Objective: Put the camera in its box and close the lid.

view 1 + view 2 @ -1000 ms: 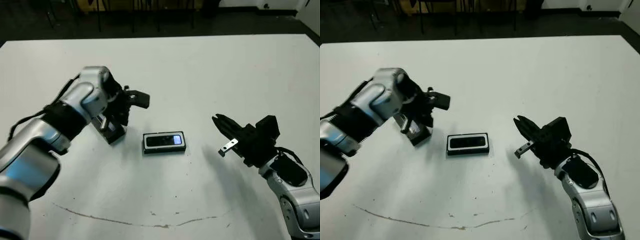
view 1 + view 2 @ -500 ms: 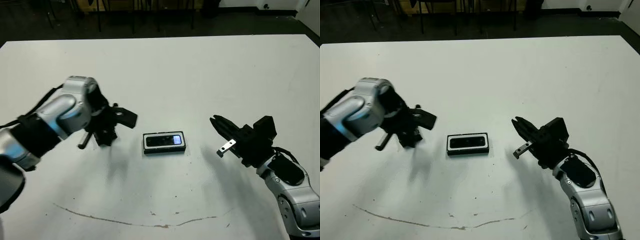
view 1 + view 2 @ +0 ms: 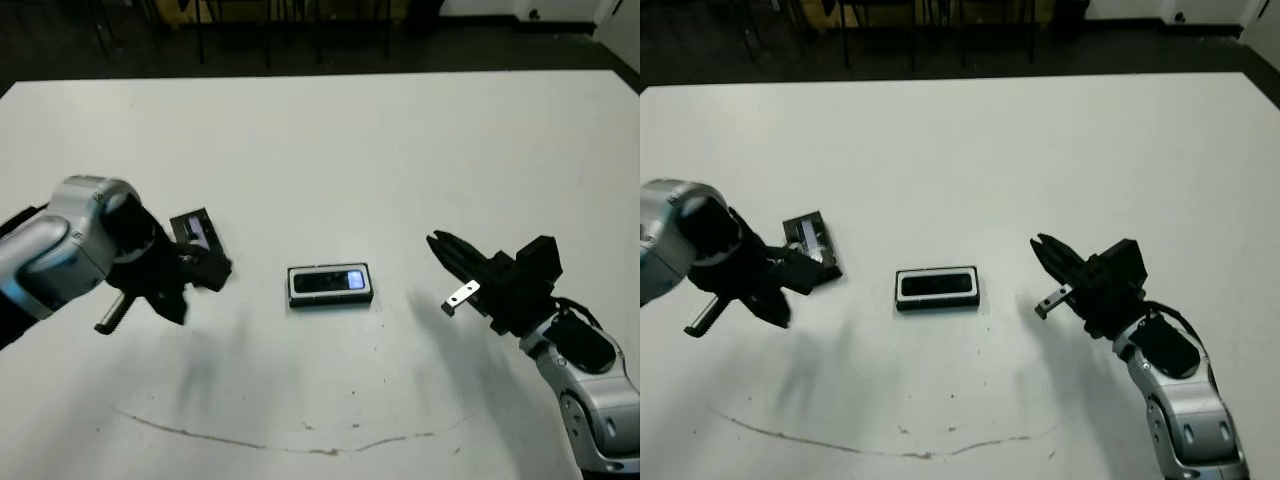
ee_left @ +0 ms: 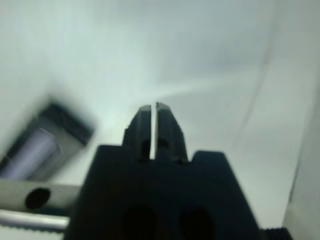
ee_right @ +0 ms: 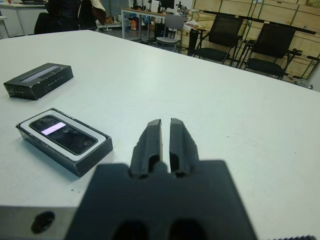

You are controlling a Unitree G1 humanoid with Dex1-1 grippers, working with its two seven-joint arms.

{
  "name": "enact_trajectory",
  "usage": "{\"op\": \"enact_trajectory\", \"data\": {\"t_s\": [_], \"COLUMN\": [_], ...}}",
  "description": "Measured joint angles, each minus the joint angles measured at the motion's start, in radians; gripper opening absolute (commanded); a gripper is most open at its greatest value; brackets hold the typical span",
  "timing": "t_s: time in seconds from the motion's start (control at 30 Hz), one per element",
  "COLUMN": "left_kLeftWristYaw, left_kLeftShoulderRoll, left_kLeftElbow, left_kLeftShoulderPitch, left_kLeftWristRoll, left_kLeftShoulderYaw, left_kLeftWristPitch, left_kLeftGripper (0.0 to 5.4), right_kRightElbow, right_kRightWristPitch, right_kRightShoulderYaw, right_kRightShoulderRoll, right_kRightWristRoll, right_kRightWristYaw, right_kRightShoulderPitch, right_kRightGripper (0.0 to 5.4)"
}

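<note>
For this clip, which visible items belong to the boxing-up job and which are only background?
Job items:
- camera, lying in the box
- lid, off, on the table
- left gripper and right gripper, both shut, holding nothing

Background:
- chairs beyond the table
- a dark scratch line on the tabletop

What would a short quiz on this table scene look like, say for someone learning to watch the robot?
1. True or false: the slim black camera bar already lies inside the white-lined black tray.
2. Where does the black lid with the pale grey strip lie: A) on the tray, B) flat on the white table beside the left gripper, C) in the right gripper?
3. Fill in: both grippers' fingers are ____ and hold nothing.

Key: 1 true; 2 B; 3 shut.
</note>
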Motion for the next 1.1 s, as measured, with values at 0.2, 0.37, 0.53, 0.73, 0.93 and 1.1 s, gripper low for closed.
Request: {"op": "enact_trajectory", "data": {"t_s": [0.2, 0.37, 0.53, 0.73, 0.93, 1.1], "left_kLeftWristYaw": [0.03, 0.349, 0.794, 1.199, 1.321, 1.435], "left_kLeftShoulderRoll": [-0.005, -0.072, -0.324, -0.539, -0.633, -0.751], "left_kLeftElbow": [-0.084, -0.171, -0.344, -0.423, -0.39, -0.383], "left_kLeftShoulderPitch": [0.038, 0.236, 0.519, 0.73, 0.763, 0.765], "left_kLeftWristRoll": [-0.246, -0.396, -0.361, -0.194, -0.175, -0.19], "left_kLeftShoulderYaw": [0.185, 0.593, 0.819, 0.781, 0.749, 0.755], "left_kLeftWristPitch": [0.081, 0.219, 0.248, 0.22, 0.218, 0.299], "left_kLeftGripper": [0.0, 0.0, 0.0, 0.0, 0.0, 0.0], "right_kRightElbow": [0.002, 0.033, 0.044, 0.09, 0.114, 0.114], "right_kRightWristPitch": [0.0, -0.015, -0.026, -0.051, -0.059, -0.06], "right_kRightShoulderYaw": [0.015, 0.018, 0.02, 0.038, 0.042, 0.053], "right_kRightShoulderRoll": [0.0, 0.005, 0.007, 0.011, 0.023, 0.037], "right_kRightWristRoll": [-0.001, -0.001, -0.001, -0.01, -0.014, -0.025], "right_kRightWristYaw": [0.0, 0.0, -0.001, -0.001, -0.003, -0.008], "right_kRightShoulderPitch": [-0.009, -0.014, -0.023, -0.045, -0.048, -0.051], "right_kRightGripper": [0.01, 0.01, 0.01, 0.01, 0.01, 0.01]}}
